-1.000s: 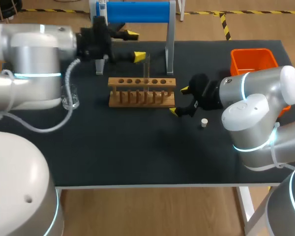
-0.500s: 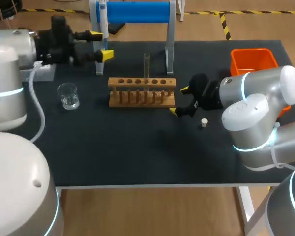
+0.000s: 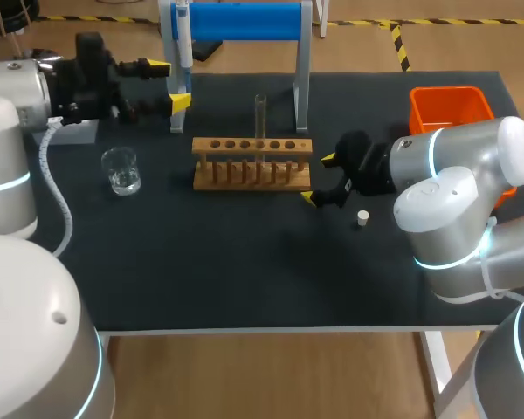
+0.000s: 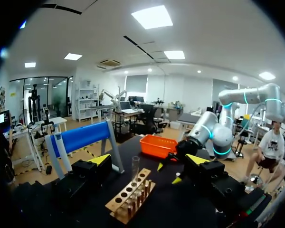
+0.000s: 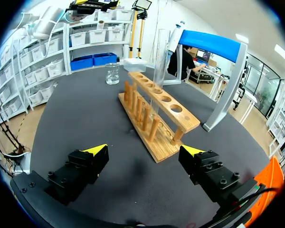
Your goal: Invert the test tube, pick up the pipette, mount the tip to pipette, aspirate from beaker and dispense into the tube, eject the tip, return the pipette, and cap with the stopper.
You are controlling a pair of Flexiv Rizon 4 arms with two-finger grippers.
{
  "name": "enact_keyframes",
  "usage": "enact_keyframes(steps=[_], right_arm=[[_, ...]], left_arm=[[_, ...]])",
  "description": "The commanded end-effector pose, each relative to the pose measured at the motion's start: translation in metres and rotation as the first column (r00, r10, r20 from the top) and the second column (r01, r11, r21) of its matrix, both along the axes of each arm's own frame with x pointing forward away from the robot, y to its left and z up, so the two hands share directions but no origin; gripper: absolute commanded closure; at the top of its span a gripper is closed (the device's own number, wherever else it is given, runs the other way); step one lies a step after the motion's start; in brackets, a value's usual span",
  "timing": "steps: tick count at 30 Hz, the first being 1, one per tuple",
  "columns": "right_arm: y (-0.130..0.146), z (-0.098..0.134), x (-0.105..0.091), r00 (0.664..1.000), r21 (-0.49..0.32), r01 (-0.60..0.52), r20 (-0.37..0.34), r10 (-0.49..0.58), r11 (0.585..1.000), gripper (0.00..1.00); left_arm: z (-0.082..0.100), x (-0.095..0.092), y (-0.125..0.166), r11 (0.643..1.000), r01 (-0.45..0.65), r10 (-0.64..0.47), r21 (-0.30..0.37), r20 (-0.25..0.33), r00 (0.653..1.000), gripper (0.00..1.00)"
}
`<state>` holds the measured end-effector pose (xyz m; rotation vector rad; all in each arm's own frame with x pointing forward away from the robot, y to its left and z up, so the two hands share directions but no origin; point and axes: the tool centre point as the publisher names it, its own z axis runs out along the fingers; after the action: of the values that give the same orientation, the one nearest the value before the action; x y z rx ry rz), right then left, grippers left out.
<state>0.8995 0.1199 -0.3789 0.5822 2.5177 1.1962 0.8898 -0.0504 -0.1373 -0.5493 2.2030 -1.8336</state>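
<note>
We are treating the inversion as done, the test tube [image 3: 260, 118] standing upright in the rack [image 3: 251, 147], while the left tool [image 3: 170, 84], spread and empty, is hovering near the hanging pipette [image 3: 183, 35] and the right tool [image 3: 318, 179], also spread, is hovering near the unused stopper [image 3: 362, 217] on the surface.

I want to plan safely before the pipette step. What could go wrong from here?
The open left claw is beside the pipette on the blue stand; a skewed approach might knock it off. The open right claw sits near the wooden rack with the upright test tube; a nudge could tip it.
</note>
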Motion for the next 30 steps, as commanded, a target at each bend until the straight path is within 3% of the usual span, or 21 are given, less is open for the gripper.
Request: enact_keyframes(steps=[1, 11, 21, 27, 30], right_arm=[[-0.001, 0.001, 0.000, 1.000, -0.003, -0.002, -0.003, 0.002, 1.000, 0.00], [-0.001, 0.001, 0.000, 1.000, -0.003, -0.002, -0.003, 0.002, 1.000, 0.00], [-0.001, 0.001, 0.000, 1.000, -0.003, -0.002, -0.003, 0.002, 1.000, 0.00], [-0.001, 0.001, 0.000, 1.000, -0.003, -0.002, -0.003, 0.002, 1.000, 0.00], [-0.001, 0.001, 0.000, 1.000, -0.003, -0.002, -0.003, 0.002, 1.000, 0.00]], left_arm=[[0.000, 0.000, -0.001, 1.000, -0.003, 0.003, 0.002, -0.001, 1.000, 0.00], [0.000, 0.000, -0.001, 1.000, -0.003, 0.003, 0.002, -0.001, 1.000, 0.00], [-0.017, 0.023, 0.075, 0.976, -0.195, 0.200, 0.096, -0.045, 0.979, 0.00], [-0.034, 0.035, 0.121, 0.931, -0.341, 0.351, 0.129, -0.066, 0.934, 0.00], [-0.048, 0.043, 0.147, 0.888, -0.434, 0.448, 0.153, -0.070, 0.891, 0.00]])
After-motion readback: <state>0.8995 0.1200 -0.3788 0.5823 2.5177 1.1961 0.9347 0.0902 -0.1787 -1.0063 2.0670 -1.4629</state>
